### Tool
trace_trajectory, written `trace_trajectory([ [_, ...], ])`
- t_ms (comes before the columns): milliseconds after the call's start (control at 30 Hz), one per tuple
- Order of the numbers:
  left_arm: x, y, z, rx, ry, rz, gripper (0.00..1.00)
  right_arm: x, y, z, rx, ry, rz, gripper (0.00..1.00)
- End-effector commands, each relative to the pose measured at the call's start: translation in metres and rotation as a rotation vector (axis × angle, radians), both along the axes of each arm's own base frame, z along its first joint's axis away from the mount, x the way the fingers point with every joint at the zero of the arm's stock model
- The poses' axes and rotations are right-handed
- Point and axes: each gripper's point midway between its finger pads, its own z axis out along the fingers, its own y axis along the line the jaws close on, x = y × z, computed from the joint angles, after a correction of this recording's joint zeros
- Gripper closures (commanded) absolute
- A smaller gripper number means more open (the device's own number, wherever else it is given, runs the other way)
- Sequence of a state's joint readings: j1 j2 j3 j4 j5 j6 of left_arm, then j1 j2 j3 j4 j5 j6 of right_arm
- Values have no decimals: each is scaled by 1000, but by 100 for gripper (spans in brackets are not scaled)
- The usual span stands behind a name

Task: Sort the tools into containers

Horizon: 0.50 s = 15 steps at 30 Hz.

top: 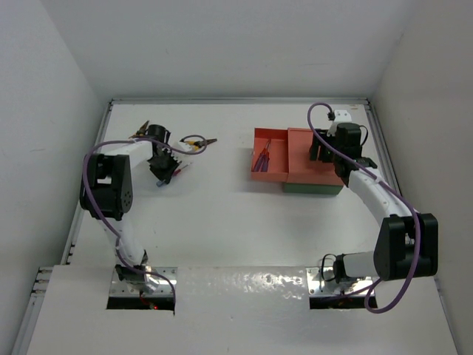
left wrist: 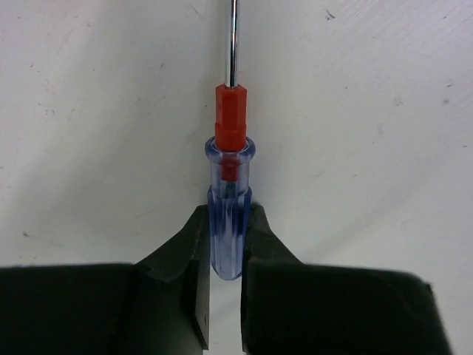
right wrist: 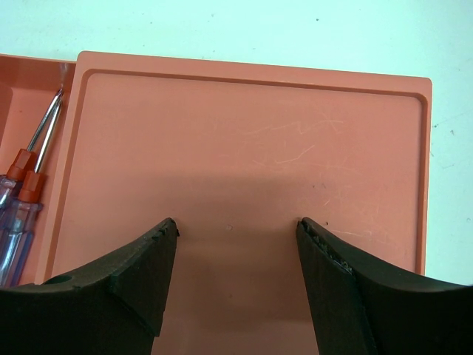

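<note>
My left gripper [left wrist: 227, 225] [top: 162, 174] is shut on the blue handle end of a screwdriver [left wrist: 230, 185]. The screwdriver lies on the white table with its red collar and shaft pointing away. Two pliers lie nearby, one [top: 198, 142] to its right and one [top: 140, 132] behind the wrist. The salmon-red tray [top: 275, 171] is slid out to the left and holds two screwdrivers [top: 261, 158] [right wrist: 22, 203]. My right gripper [right wrist: 236, 225] [top: 325, 152] is open over the flat salmon top [right wrist: 244, 140], with nothing between its fingers. Under that top sits the dark green tray [top: 312, 189].
White walls enclose the table on three sides, with a raised rail [top: 236, 100] along the back. The box stands at the right rear, and the loose tools lie at the left rear.
</note>
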<state>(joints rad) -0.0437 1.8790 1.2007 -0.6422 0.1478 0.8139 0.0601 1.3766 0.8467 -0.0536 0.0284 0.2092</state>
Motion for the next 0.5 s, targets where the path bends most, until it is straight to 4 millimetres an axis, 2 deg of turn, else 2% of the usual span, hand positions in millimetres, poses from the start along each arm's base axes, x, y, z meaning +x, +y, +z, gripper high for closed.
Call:
trace_trajectory([
  [0,-20,-17,-3,-115,105,-10,100,-96,0,-102,28,498,-16,34],
  [67,-9,-28,18,-172,63,-21,100,-94,1,-100,31,494,-13,34],
  [100,-10,-32,36,-199,50,-23,100,-93,2,-99,35,491,-12,34],
  [133,-7,-48,53,-284,31,-46,100,-93,2,-99,41,493,-10,34],
  [167,4,-58,87,-345,-34,-46,100,-92,3,-97,47,489,-7,34],
  [200,15,-77,117,-416,-95,-61,100,-91,4,-96,52,485,-13,34],
  [233,20,-89,137,-439,-141,-63,100,-91,4,-96,53,485,-16,34],
  [267,23,-102,168,-479,-210,-23,100,-90,4,-95,53,482,-17,34],
  [300,40,-127,194,-483,-347,-52,100,-90,3,-96,55,482,-29,34],
  [367,50,-160,233,-562,-463,6,100,-88,1,-94,51,469,-39,34],
  [400,46,-191,253,-622,-463,-25,100,-87,1,-94,50,467,-44,35],
  [433,48,-211,242,-661,-390,-5,100,-86,1,-93,52,466,-45,35],
  [467,47,-228,246,-736,-326,63,100,-86,1,-93,52,469,-46,34],
])
